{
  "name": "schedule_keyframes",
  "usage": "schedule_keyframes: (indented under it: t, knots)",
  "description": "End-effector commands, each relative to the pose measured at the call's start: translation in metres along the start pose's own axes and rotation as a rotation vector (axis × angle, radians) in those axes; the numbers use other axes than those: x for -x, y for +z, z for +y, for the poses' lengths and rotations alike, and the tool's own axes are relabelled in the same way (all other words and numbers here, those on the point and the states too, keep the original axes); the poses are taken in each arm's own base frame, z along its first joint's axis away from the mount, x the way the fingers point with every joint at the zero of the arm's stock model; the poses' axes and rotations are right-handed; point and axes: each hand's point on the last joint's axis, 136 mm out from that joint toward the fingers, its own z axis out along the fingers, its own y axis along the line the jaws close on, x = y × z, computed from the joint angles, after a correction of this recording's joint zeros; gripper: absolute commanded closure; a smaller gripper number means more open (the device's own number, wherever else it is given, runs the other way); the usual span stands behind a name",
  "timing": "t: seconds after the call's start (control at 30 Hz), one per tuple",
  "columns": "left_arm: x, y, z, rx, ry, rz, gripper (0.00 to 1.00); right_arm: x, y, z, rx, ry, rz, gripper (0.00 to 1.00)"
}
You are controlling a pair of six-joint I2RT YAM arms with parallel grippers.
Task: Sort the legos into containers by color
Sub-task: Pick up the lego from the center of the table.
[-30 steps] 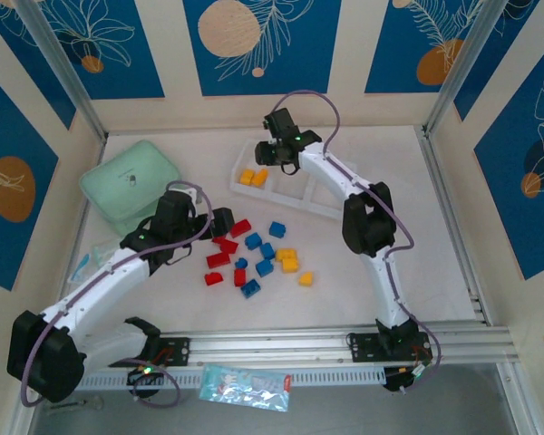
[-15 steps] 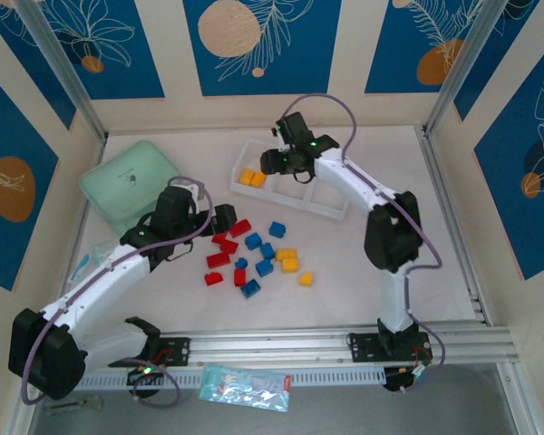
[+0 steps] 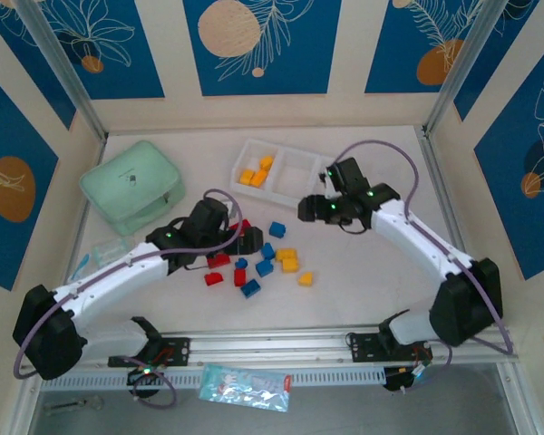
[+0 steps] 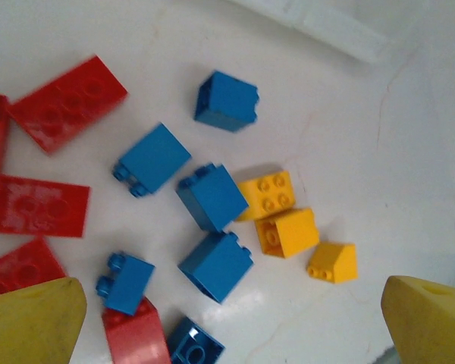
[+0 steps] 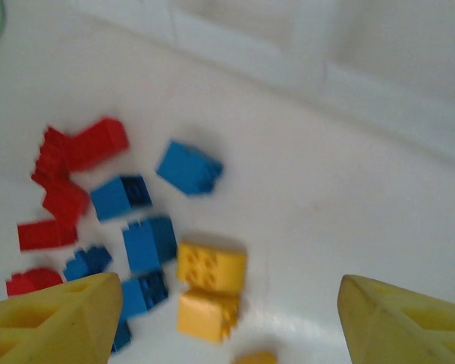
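Your left jaws are spread wide and hold nothing: in the left wrist view the two yellow fingertips (image 4: 32, 318) sit at the bottom corners with the loose legos (image 4: 212, 196) lying on the table (image 4: 349, 152) between and beyond them. From above, that left arm (image 3: 204, 227) hangs well above the red end of the pile, where red bricks (image 3: 218, 260) lie partly under it. Your right jaws are also open and empty; their fingertips (image 5: 409, 318) stand far apart at the bottom of the blurred right wrist view, with the loose yellow bricks on the table between them and the rest of the pile to the left. In the top view the right arm (image 3: 344, 195) is just in front of the containers (image 3: 286, 156), near the tray's right end, and it covers part of that end. The leftmost compartment holds three yellow-orange bricks (image 3: 257, 172). The rest of the legos are on the table in one loose cluster in front of the tray: red ones to the left, blue bricks (image 3: 265, 267) in the middle, and three yellow-orange ones (image 3: 288, 260) on the right, two of them touching and the third (image 3: 306, 278) a little apart. A mint-green case (image 3: 131, 186) sits well to the left of the tray, and a printed packet (image 3: 245, 388) lies at the near edge by the arm bases.
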Motion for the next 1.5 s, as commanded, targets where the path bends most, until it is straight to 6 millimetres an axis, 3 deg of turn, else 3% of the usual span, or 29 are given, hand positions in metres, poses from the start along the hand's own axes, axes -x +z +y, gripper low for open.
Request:
schedule_keyframes:
  t: [0.0,0.2,0.43,0.67,0.9,1.47]
  knots:
    - [-0.015,0.002,-0.011,0.033,-0.028,0.053,0.01,-0.042,-0.016,-0.016,0.014,0.101,0.086,0.22]
    - [-0.040,0.022,-0.042,0.067,0.023,0.152,0.01,-0.087,-0.031,-0.036,0.059,0.232,0.140,0.16]
    - [-0.055,0.049,-0.071,0.085,0.081,0.209,0.05,-0.112,-0.037,-0.042,0.108,0.308,0.160,0.11]
    - [-0.069,0.082,-0.080,0.135,0.115,0.265,0.19,-0.109,-0.042,-0.040,0.135,0.352,0.148,0.01]
    - [-0.068,0.103,-0.068,0.247,0.158,0.263,0.25,-0.103,-0.047,-0.048,0.142,0.391,0.108,0.01]
    - [-0.067,0.141,-0.054,0.347,0.155,0.243,0.26,-0.095,-0.047,-0.050,0.179,0.393,0.086,0.01]
